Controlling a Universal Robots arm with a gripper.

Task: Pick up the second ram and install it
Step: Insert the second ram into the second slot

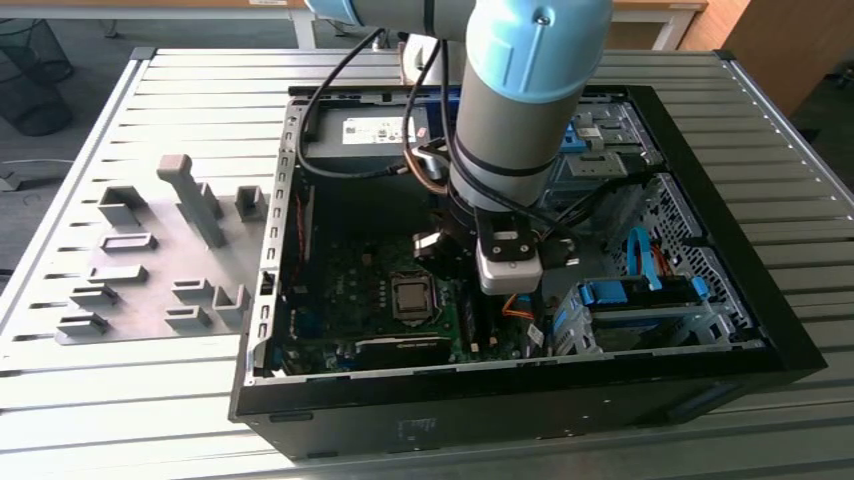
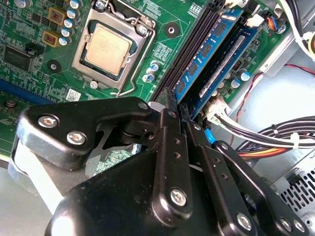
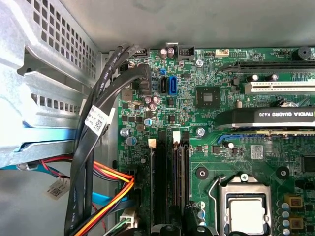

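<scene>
Closest in the second wrist view is the gripper (image 2: 176,103), its black linkage plates and screw heads bulking large. Its two fingers (image 2: 170,147) are drawn together, all but meeting at the tips. Whether they pinch anything there I cannot tell.

The tips sit at the near end of the second ram (image 2: 209,46), a blue-tinted board with black chips that stands on edge in its slot and runs straight away from the gripper. Just beside it, on the side away from the processor, stands another module (image 2: 231,51) with a pale strip along its face. On the ram's other side lie two bare black memory slots (image 2: 189,46). Past those slots, further from the gripper, is the processor (image 2: 106,44) in its metal frame on the green motherboard (image 2: 29,29).

In the first wrist view, the slots (image 3: 158,182) stretch ahead of the gripper. Orange and yellow wires (image 3: 110,191) and a black cable bundle (image 3: 93,147) lie off to one side, and a graphics card (image 3: 266,118) lies further on.

In the exterior view, the arm (image 1: 521,100) reaches down into the open computer case (image 1: 534,400). Gray holder blocks (image 1: 187,200) stand well apart from the gripper, outside the case on the slatted table (image 1: 134,400).
</scene>
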